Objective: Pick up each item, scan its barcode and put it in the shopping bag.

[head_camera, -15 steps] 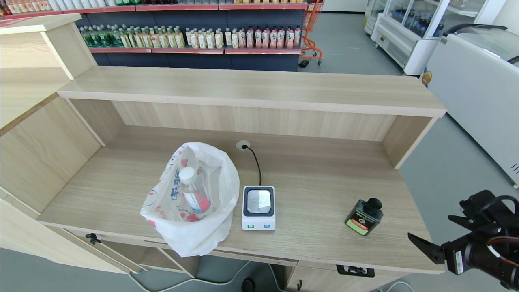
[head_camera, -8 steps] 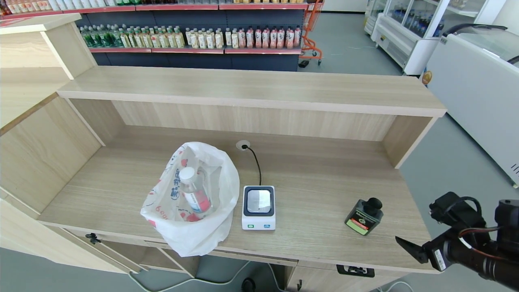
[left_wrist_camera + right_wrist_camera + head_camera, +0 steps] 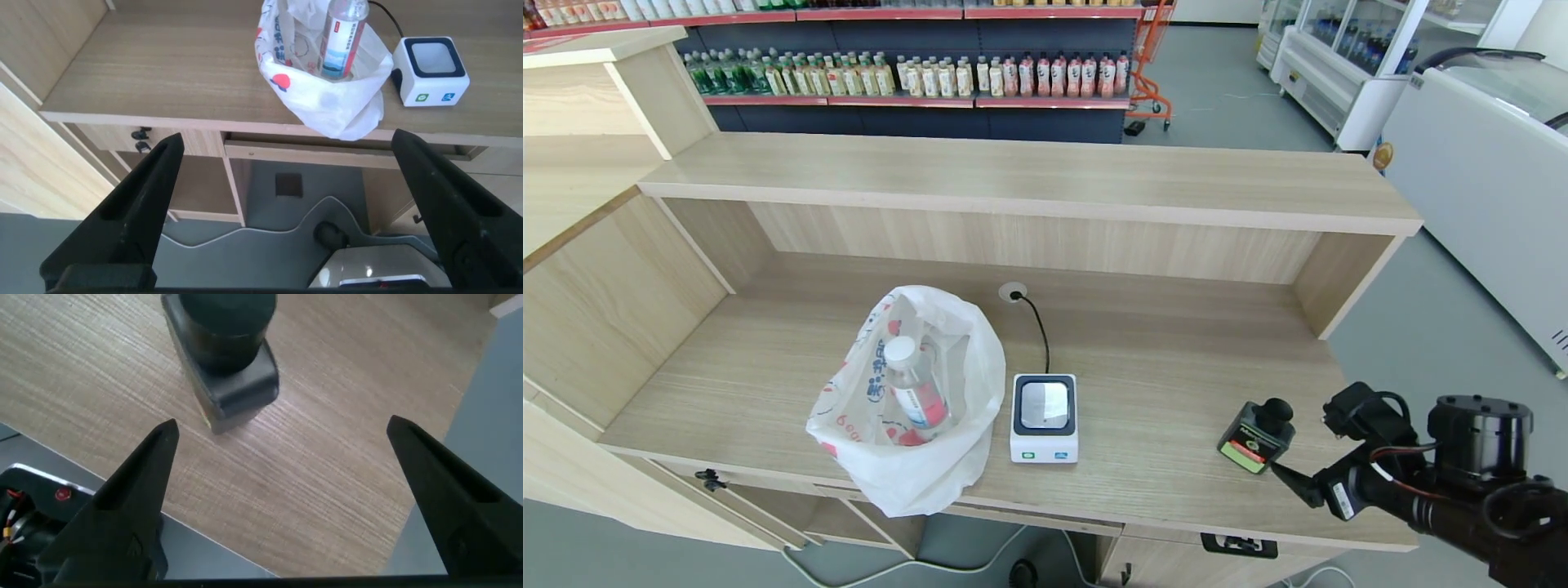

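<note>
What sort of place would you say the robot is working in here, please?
Most likely the checkout of a small shop: shelves of bottled drinks stand behind the wooden counter, a barcode scanner sits on it, and a chest freezer stands nearby.

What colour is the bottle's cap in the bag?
The cap is white; head view shows it best.

Wooden counter (image 3: 1143,343): its near edge lies under the right gripper (image 3: 1300,441). Raised ledge (image 3: 1029,175): beyond the gripper, across the counter. Bottle shelves (image 3: 915,77) and orange cart (image 3: 1152,73): well beyond the ledge. White chest freezer (image 3: 1478,180): beyond, to the gripper's right. Black fitting (image 3: 1237,545): on the counter front, just below the gripper.
</note>
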`<state>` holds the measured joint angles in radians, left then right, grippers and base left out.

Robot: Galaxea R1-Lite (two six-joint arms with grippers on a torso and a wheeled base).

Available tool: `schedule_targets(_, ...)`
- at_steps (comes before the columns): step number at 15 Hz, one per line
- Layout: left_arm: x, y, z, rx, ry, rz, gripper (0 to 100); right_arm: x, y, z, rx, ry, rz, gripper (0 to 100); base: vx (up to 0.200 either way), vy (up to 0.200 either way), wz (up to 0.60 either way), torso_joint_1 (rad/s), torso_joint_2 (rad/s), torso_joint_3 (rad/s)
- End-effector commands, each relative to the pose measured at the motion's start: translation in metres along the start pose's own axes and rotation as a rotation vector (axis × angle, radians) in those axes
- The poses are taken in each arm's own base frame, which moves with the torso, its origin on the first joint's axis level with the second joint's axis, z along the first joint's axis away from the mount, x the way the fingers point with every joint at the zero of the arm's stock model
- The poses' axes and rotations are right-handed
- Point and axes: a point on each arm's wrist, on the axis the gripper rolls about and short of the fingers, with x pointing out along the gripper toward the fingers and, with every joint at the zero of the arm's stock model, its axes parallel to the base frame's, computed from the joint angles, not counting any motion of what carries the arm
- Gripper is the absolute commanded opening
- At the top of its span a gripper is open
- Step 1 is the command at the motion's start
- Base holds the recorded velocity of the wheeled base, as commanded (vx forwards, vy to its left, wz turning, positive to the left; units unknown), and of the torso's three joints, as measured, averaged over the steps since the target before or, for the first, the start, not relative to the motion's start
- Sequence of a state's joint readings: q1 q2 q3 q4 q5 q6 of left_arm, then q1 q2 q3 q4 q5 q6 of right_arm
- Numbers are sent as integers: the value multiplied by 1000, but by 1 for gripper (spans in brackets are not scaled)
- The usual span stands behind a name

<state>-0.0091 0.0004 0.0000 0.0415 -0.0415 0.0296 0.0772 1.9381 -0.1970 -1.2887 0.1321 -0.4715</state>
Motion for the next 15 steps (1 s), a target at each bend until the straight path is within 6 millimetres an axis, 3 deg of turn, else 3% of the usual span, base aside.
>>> schedule_targets(1, 0, 0, 0, 0, 0, 0, 100, 15, 9, -5, -6, 21, 56, 100, 0, 0, 0, 0, 0, 0)
schedule_targets(6, 0, 0, 0, 0, 1, 0, 100, 39, 9, 5, -22, -30, 71, 100, 0, 0, 0, 0, 0, 0)
schedule_targets(15, 0, 0, 0, 1, 0, 0, 100, 65, 19, 13, -48, -67, 99, 100, 0, 0, 0, 0, 0, 0)
